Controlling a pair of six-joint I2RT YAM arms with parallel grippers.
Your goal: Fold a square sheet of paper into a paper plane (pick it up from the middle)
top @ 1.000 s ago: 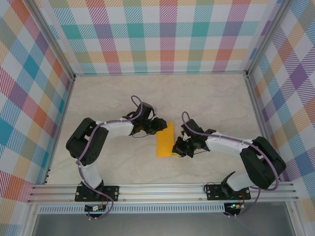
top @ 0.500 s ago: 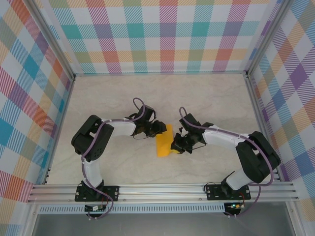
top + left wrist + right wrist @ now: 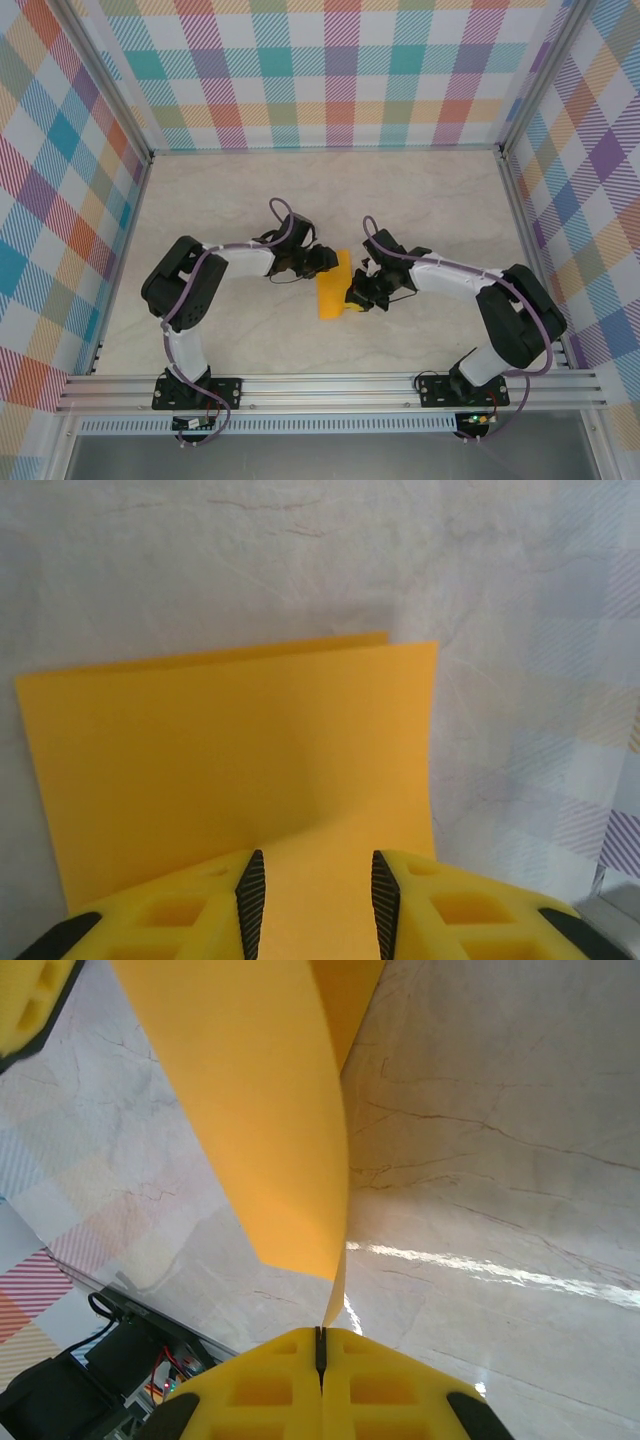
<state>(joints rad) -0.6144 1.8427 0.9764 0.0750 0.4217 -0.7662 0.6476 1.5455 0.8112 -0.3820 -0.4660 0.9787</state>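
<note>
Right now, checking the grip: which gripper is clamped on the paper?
The right gripper: jaws shut on the paper; the left gripper has jaws apart.

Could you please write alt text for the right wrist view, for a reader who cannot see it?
The right gripper, its yellow fingers shut at the bottom of the frame, pinches an edge of a folded orange-yellow paper that rises up and to the left. Below lies a pale marbled table.

This is a robotics lab test cell. A marble-look table [image 3: 430, 200] is boxed in behind and on both sides by plaid-printed walls [image 3: 330, 70] on aluminium posts [image 3: 100, 75]. Along the table's near edge, an aluminium rail [image 3: 330, 392] carries the bolted-down left arm [image 3: 185, 290] and right arm [image 3: 515, 320].
</note>
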